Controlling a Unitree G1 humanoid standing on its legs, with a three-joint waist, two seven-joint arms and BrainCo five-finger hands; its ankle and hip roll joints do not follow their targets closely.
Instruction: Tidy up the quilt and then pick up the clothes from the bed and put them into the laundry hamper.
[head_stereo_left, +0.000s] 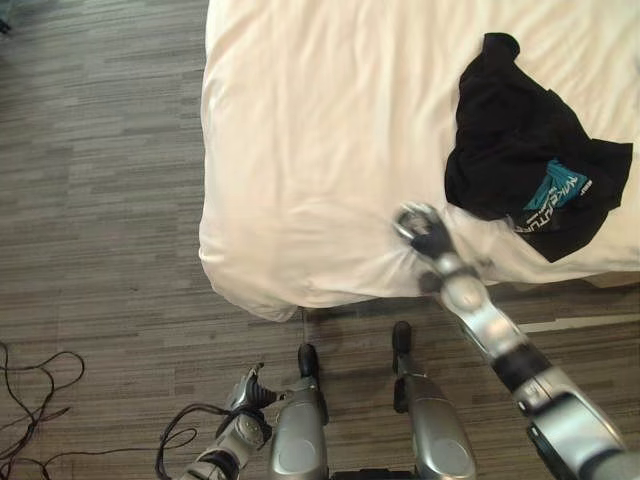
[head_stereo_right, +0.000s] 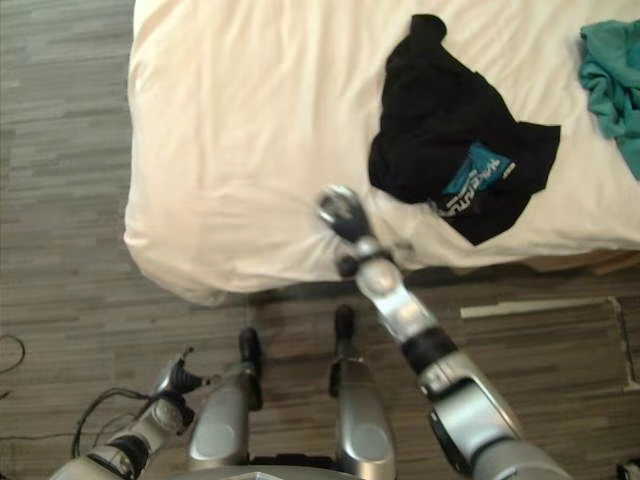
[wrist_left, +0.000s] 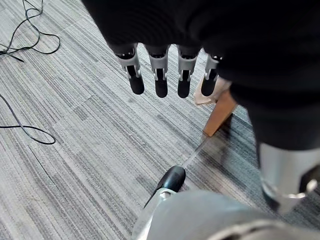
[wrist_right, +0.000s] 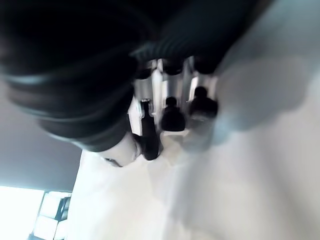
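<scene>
A white quilt (head_stereo_left: 320, 130) covers the bed and drapes over its near edge. On its right part lies a crumpled black T-shirt (head_stereo_left: 510, 140) with a teal print. A teal garment (head_stereo_right: 615, 70) lies further right on the bed. My right hand (head_stereo_left: 428, 238) moves quickly at the quilt close to the near edge, just left of the T-shirt and apart from it. Its fingers (wrist_right: 172, 117) are curled into the white cloth, and creases run toward them. My left hand (head_stereo_left: 245, 398) hangs low over the floor at the lower left, its fingers (wrist_left: 160, 75) straight and empty.
Grey striped wood flooring (head_stereo_left: 100, 200) lies left of and in front of the bed. A wooden bed leg (wrist_left: 220, 112) stands under the near edge. A pale strip (head_stereo_left: 580, 322) runs along the floor at the right.
</scene>
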